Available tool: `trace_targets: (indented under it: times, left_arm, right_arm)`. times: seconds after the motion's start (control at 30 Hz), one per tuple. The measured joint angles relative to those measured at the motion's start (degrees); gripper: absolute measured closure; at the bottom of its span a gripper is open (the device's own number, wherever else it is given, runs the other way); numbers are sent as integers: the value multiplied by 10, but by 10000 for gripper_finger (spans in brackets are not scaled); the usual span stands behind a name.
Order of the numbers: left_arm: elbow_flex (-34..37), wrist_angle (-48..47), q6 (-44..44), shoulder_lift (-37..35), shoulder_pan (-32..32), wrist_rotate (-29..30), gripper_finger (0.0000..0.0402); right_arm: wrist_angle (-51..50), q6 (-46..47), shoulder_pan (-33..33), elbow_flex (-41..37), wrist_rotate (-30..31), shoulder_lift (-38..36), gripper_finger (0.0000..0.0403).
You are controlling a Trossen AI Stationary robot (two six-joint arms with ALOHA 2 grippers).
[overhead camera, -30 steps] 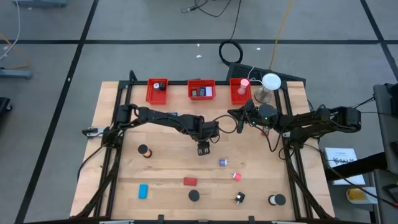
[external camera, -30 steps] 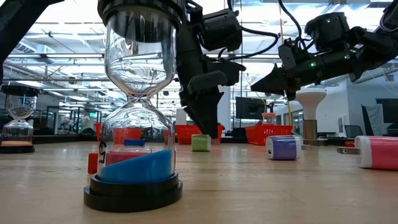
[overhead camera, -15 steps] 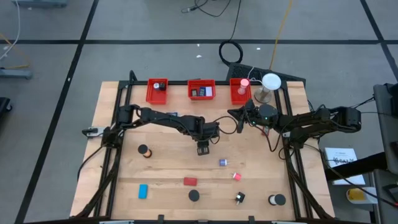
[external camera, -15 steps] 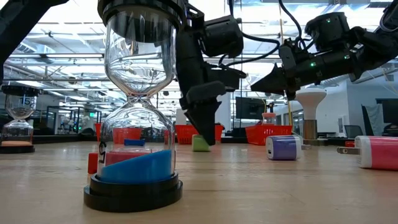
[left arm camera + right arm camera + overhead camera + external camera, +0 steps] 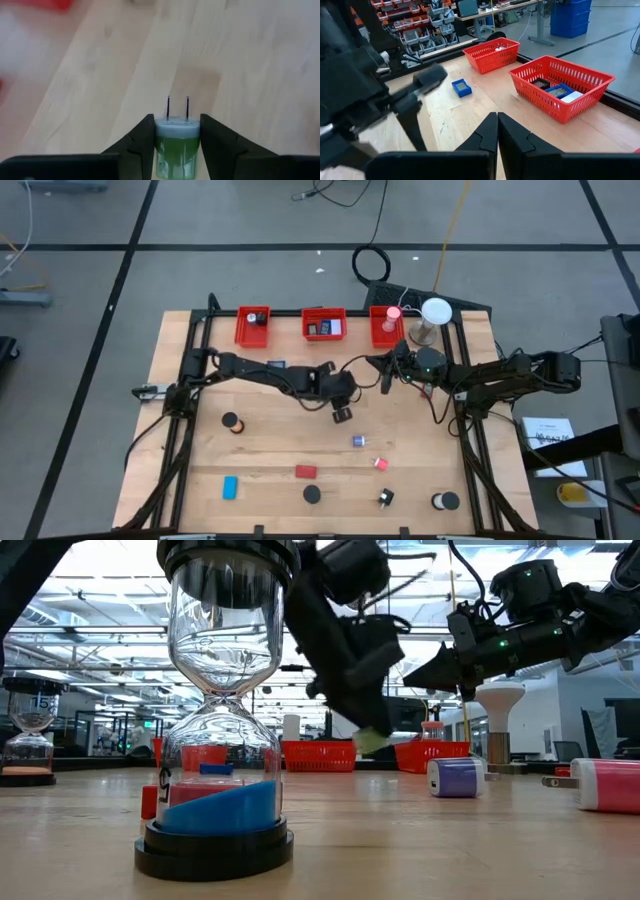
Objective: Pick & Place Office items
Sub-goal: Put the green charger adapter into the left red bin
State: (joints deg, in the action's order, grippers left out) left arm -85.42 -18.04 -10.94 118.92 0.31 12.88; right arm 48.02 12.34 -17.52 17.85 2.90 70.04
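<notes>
My left gripper (image 5: 176,145) is clamped on a green plug adapter (image 5: 176,145), two prongs pointing out past my fingertips, bare wood under it. In the high view that gripper (image 5: 342,413) sits mid-frame, just below center; in the low view the adapter (image 5: 372,741) hangs clear off the tabletop.

My right gripper (image 5: 497,131) is fully closed, nothing in it. It sits upper right of center in the high view (image 5: 383,378), below the right bin.

Three red bins (image 5: 324,325) line the table's top edge; the white lamp (image 5: 433,315) stands beside the rightmost one.

Open wood below my left gripper in the high view. Nearest items lie lower in the high view:
- purple block (image 5: 358,441)
- pink block (image 5: 381,464)
- red block (image 5: 305,472)
- blue block (image 5: 230,487)
- black discs (image 5: 231,422), also along the bottom edge

The black frame rails (image 5: 470,450) run along the table's left and right sides.

Low view: an hourglass with blue sand (image 5: 217,710) fills the left foreground, with a second hourglass at far left. The mark on the far one reads 15.
</notes>
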Motion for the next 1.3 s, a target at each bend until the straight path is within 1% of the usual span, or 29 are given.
trace_targets:
  times: [0.07, 0.13, 0.2, 0.27, 0.33, 0.4, 0.43, 0.5, 0.67, 1.0, 1.3]
  left_arm:
    - [54, 93, -23, -9, -4, 4, 276]
    - [115, 223, -49, -10, -9, 11, 276]
    - [178, 353, -73, -10, -16, 30, 276]
    - [239, 491, -90, -7, -23, 64, 276]
    - [299, 608, -92, -5, -30, 110, 276]
    - [347, 697, -80, -4, -37, 147, 276]
    - [366, 726, -76, -4, -38, 160, 276]
    - [392, 755, -75, -5, -40, 177, 276]
    - [417, 756, -56, -4, -39, 198, 276]
    - [432, 750, -47, -4, -39, 199, 276]
    - [441, 744, -59, -4, -40, 202, 276]
  right_arm:
    - [1, 0, 0, 0, 0, 0, 398]
    - [0, 0, 0, 0, 0, 0, 399]
    - [1, 0, 0, 0, 0, 0, 399]
    - [0, 0, 0, 0, 0, 0, 398]
    - [2, 0, 0, 0, 0, 0, 399]
    - [2, 0, 0, 0, 0, 0, 399]
    - [1, 0, 0, 0, 0, 0, 398]
    - [1, 0, 0, 0, 0, 0, 399]
    - [1, 0, 0, 0, 0, 0, 399]
    - [1, 0, 0, 0, 0, 0, 398]
    - [1, 0, 0, 0, 0, 0, 399]
